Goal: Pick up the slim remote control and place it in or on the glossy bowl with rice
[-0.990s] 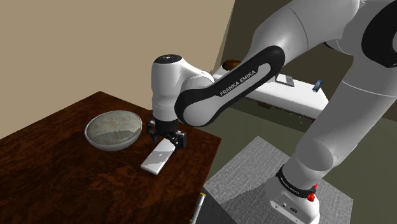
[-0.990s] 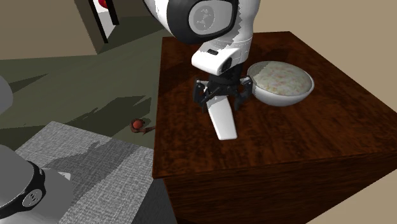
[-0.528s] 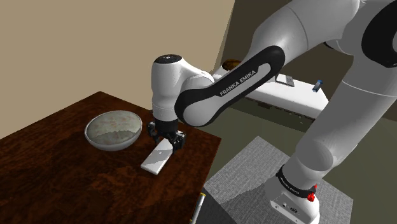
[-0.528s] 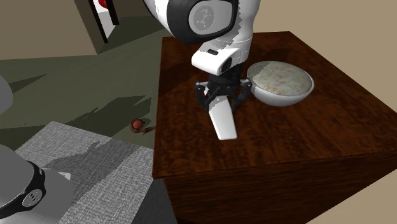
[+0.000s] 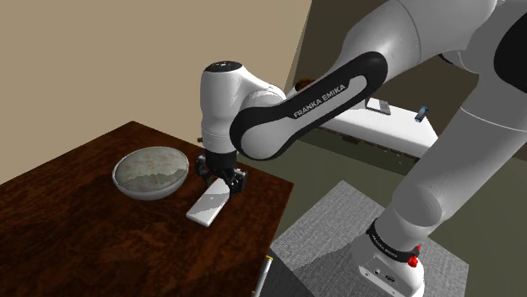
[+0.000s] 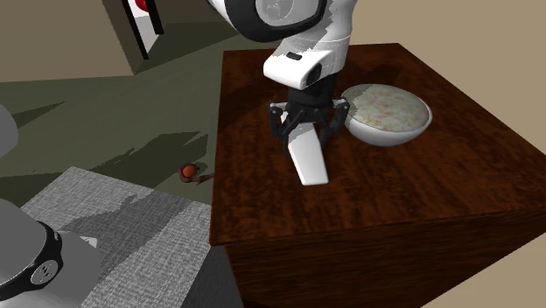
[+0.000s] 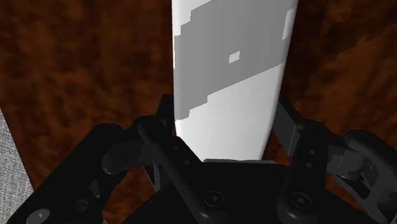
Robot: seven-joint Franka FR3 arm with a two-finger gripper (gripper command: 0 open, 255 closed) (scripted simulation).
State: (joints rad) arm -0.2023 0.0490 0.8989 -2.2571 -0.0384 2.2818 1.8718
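Gripper (image 5: pixel 221 179) stands just beside the bowl (image 5: pixel 127 187), over the dark wooden table (image 5: pixel 76 245). You have the fingers (image 7: pixel 164 137) clenched on the slim white remote (image 7: pixel 232 83), one on each long edge, at the end nearer the bowl. Gripping at that end leaves the rest of the body slanting down toward the table's edge. Whether the free tip touches the wood cannot be told. Judgement: grasp made, carry not yet done. With the bowl this close, you likely need only a short lift and a swing over it.
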